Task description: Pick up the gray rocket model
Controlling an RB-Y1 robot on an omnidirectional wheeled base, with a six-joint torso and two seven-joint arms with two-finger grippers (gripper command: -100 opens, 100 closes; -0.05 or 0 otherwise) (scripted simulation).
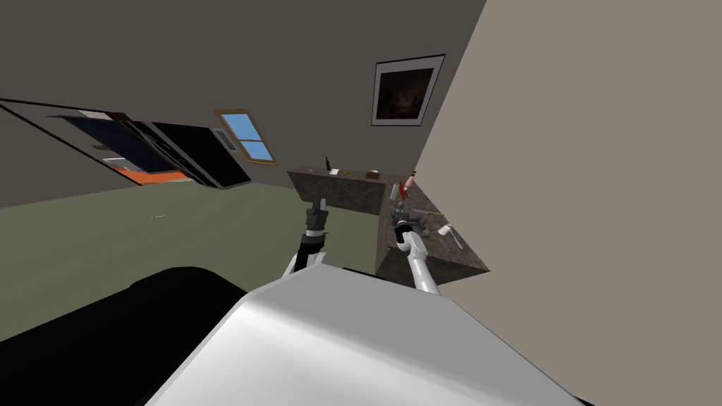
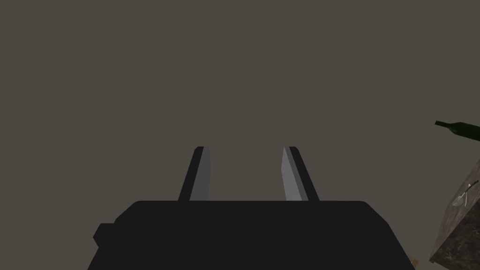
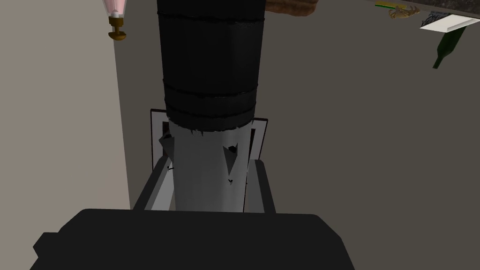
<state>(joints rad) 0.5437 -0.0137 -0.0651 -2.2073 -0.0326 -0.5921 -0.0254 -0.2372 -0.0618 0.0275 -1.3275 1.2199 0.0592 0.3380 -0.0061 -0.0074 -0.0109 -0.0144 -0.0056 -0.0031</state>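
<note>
Grey below and black above, the rocket model (image 3: 208, 140) sits between the two fingers of the right end effector (image 3: 209, 161). The blades press the grey lower body from either side, close to its small fins, so the grasp looks made rather than pending. The rocket's long axis runs the same way as the fingers: it leads straight out from the end effector's dark box, black section farthest away.

From the head view, this arm reaches over the dark stone counter (image 1: 430, 257) at about 1 o'clock from me, on the run along the side wall. I cannot tell whether the rocket's far end is off the counter top or touching it.

The left end effector (image 2: 244, 149) hangs at about 12 o'clock, over the floor short of the counter's far run, where a dark green bottle (image 1: 327, 163) stands. Its fingers are spread wide with nothing between them, and it is well apart from the rocket, so the right arm is plainly the one to finish.

What remains, I judge, is a clean lift. A red-and-white item (image 1: 402, 189) lies at 12 o'clock of the right hand and a white one (image 1: 448, 230) at 3 o'clock, both near, so rising straight up seems safer than swinging sideways.
</note>
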